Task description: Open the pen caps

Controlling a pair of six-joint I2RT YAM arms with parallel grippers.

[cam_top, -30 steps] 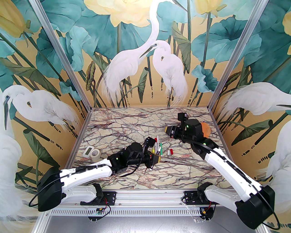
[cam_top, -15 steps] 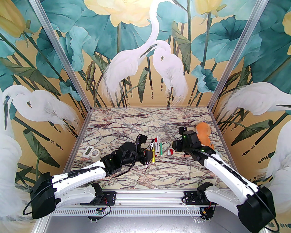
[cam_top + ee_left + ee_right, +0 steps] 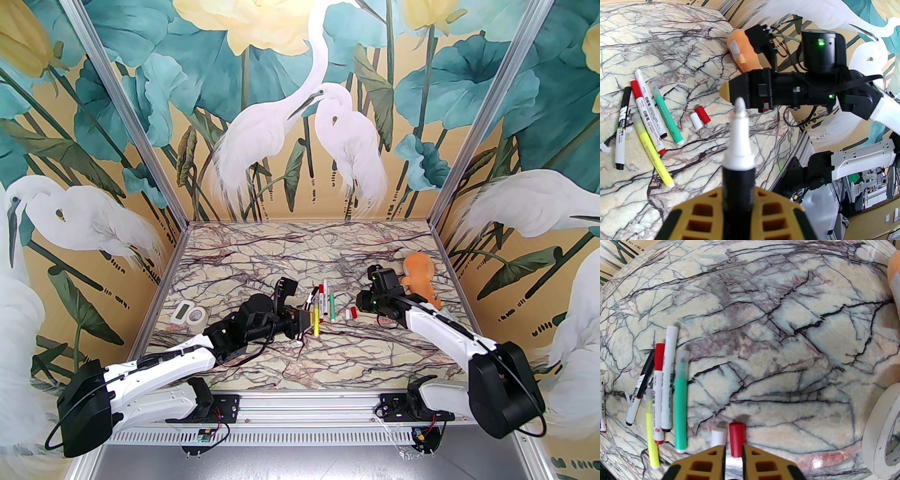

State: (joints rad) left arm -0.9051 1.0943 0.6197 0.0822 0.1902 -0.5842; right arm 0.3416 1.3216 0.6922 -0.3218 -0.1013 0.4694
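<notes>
Red cap (image 3: pixel 737 438) and white cap (image 3: pixel 718 438) are seen off at 3 o'clock of five capped pens (image 3: pixel 668 380). An uncapped pen (image 3: pixel 738 145) is clamped in the left gripper (image 3: pixel 738 196); the right gripper (image 3: pixel 733 451) is slightly open, empty.

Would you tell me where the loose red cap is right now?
In the top view the red cap lies on the table right of centre, beside the white cap, between the green pen and the right gripper.

I see a cream tabletop (image 3: pixel 787 345) veined black and pink. There's a red cap (image 3: pixel 737 439) and a white cap (image 3: pixel 718 438); the plush (image 3: pixel 418 276) is orange.
</notes>
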